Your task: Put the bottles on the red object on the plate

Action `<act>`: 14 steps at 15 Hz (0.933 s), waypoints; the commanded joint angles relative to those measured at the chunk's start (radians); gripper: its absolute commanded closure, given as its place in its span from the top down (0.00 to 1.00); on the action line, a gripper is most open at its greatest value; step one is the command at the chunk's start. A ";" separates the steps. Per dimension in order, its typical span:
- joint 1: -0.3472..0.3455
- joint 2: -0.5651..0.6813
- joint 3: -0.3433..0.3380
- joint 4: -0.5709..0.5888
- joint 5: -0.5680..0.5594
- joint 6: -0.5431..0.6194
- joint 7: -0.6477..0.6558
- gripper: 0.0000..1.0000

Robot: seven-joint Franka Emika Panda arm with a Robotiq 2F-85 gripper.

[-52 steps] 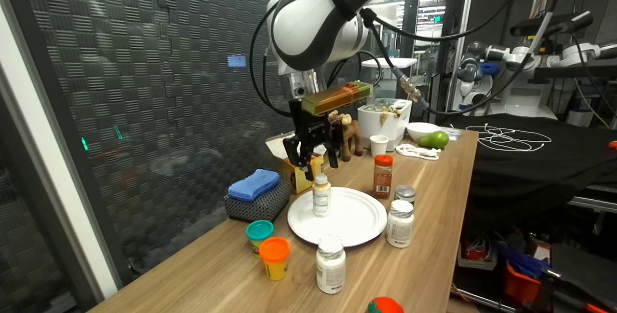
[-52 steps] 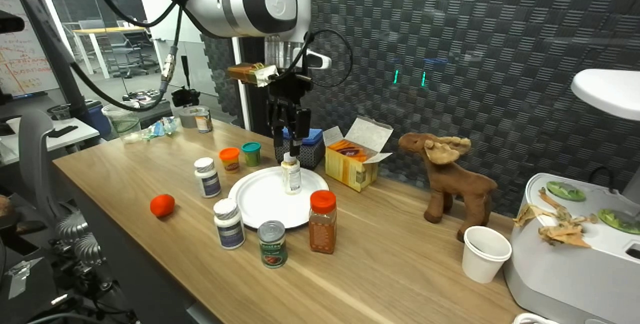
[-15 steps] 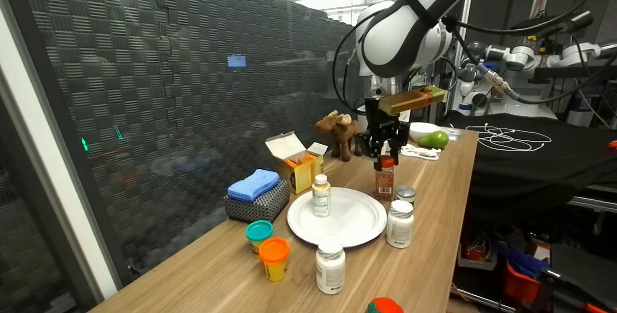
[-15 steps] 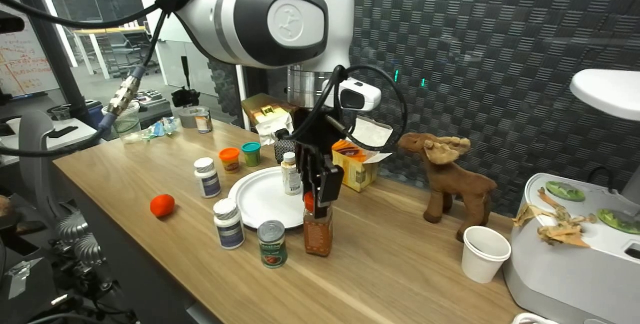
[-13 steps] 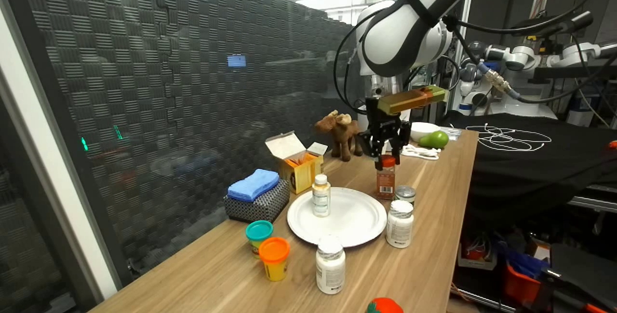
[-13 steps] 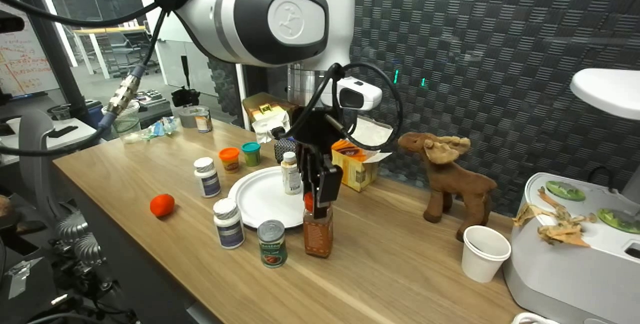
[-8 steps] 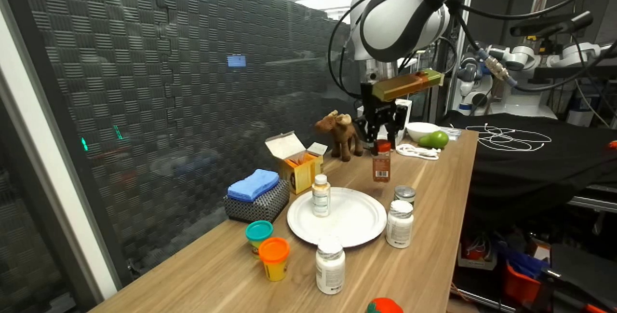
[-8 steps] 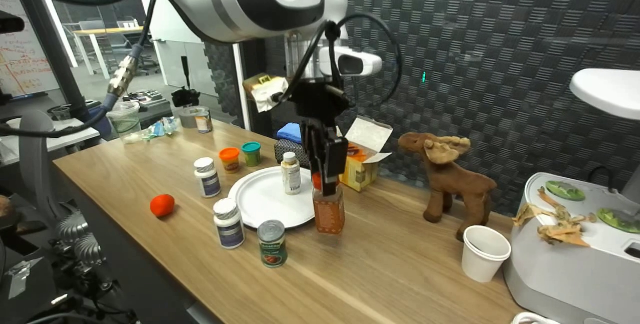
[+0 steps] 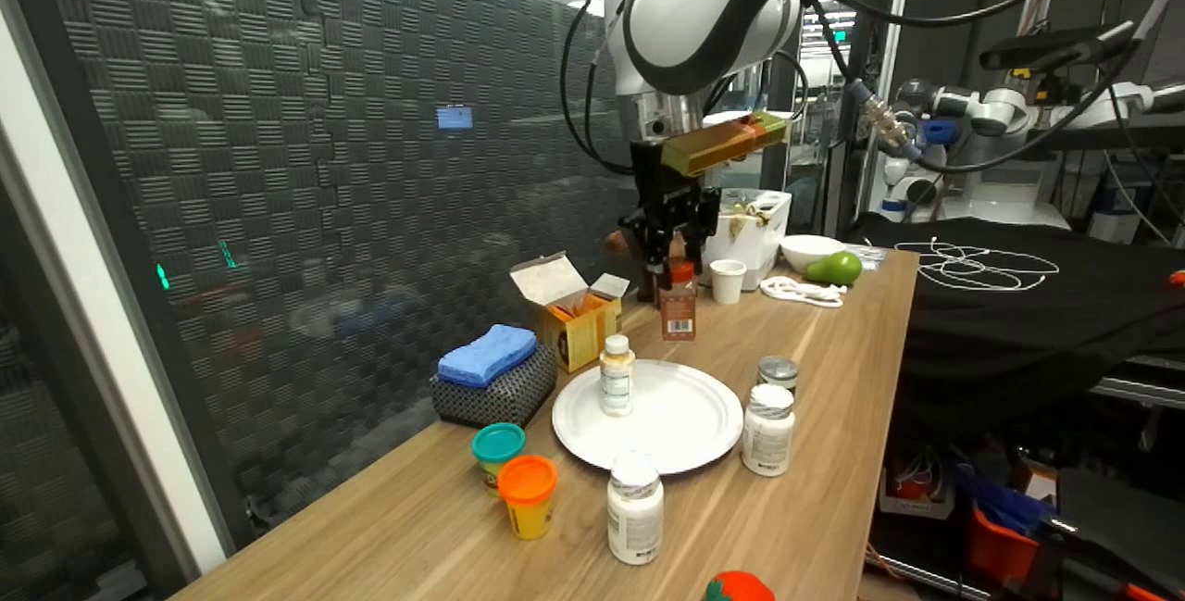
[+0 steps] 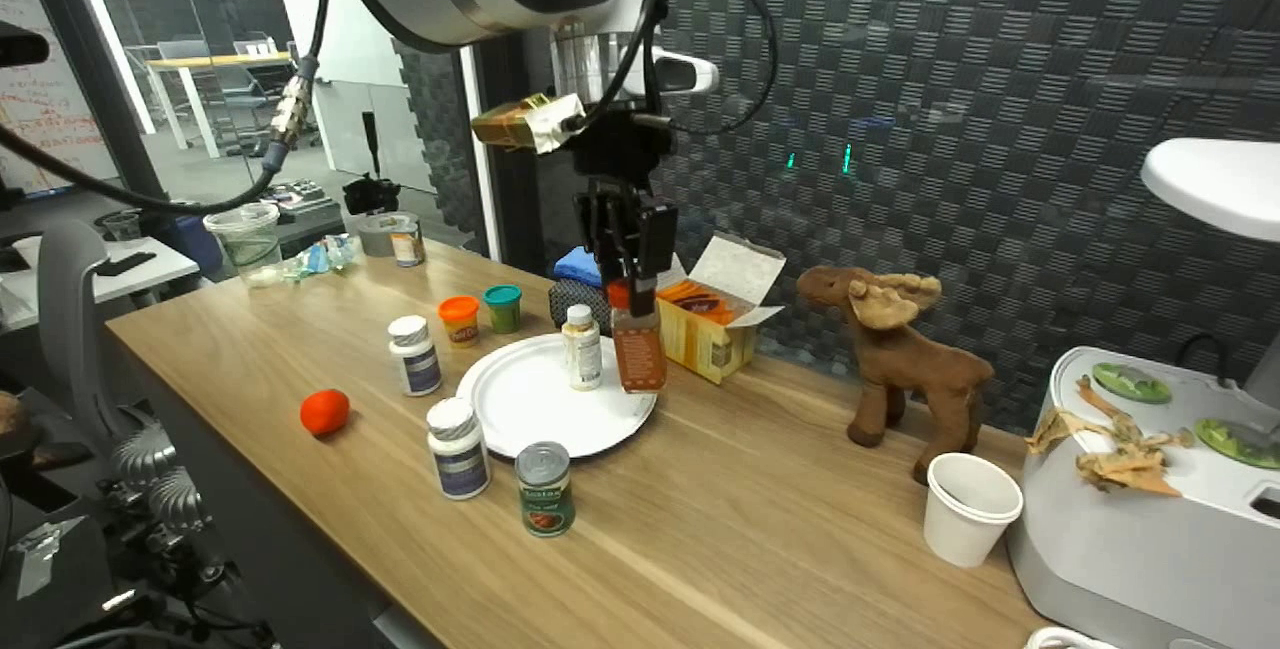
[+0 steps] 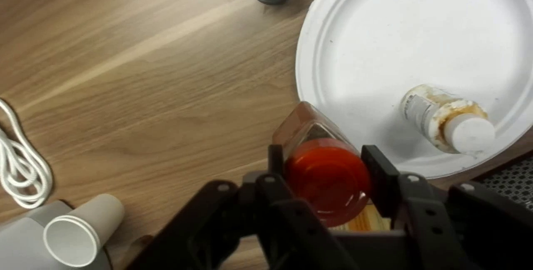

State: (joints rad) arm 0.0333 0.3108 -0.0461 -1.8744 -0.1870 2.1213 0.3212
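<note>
My gripper (image 11: 326,166) is shut on the red cap of a clear spice bottle with reddish contents (image 11: 329,182). It holds the bottle (image 9: 679,316) above the table, slightly tilted, by the edge of the white plate (image 10: 530,419). A small white-capped bottle (image 9: 617,383) stands upright on the plate; the wrist view shows it too (image 11: 441,118). Two white bottles with blue labels, one (image 10: 459,459) by the plate's rim and one (image 10: 414,364) farther off, stand on the table. A red round object with a green top (image 9: 738,587) lies on the table.
A can (image 10: 545,499) stands beside the plate. Two tubs, orange-lidded (image 9: 528,494) and teal-lidded (image 9: 498,453), stand near it. An open yellow box (image 10: 705,339), a mesh block with blue cloth (image 9: 488,356), a toy moose (image 10: 900,359) and paper cups (image 11: 81,236) line the back.
The gripper moved from above the small bottle on the plate to the red-capped bottle and shut on its cap. It has lifted that bottle off the table and carried it toward the yellow box.
</note>
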 commanded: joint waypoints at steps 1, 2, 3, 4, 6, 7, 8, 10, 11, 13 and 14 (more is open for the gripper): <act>-0.005 0.077 0.026 0.087 0.049 -0.034 -0.117 0.24; -0.011 0.092 0.035 0.094 0.070 -0.025 -0.154 0.24; -0.015 0.106 0.042 0.101 0.090 -0.021 -0.183 0.24; -0.016 0.122 0.045 0.110 0.104 -0.023 -0.207 0.24; -0.015 0.146 0.046 0.124 0.120 -0.026 -0.236 0.24; -0.015 0.154 0.045 0.130 0.125 -0.023 -0.243 0.24; -0.012 0.162 0.040 0.135 0.123 -0.016 -0.236 0.24; -0.015 0.177 0.041 0.146 0.129 -0.009 -0.244 0.24; -0.019 0.182 0.046 0.152 0.138 -0.012 -0.258 0.24; -0.024 0.188 0.053 0.160 0.156 -0.014 -0.284 0.24; -0.025 0.189 0.055 0.161 0.163 -0.015 -0.296 0.24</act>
State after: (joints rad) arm 0.0260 0.4831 -0.0103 -1.7541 -0.0628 2.1156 0.0784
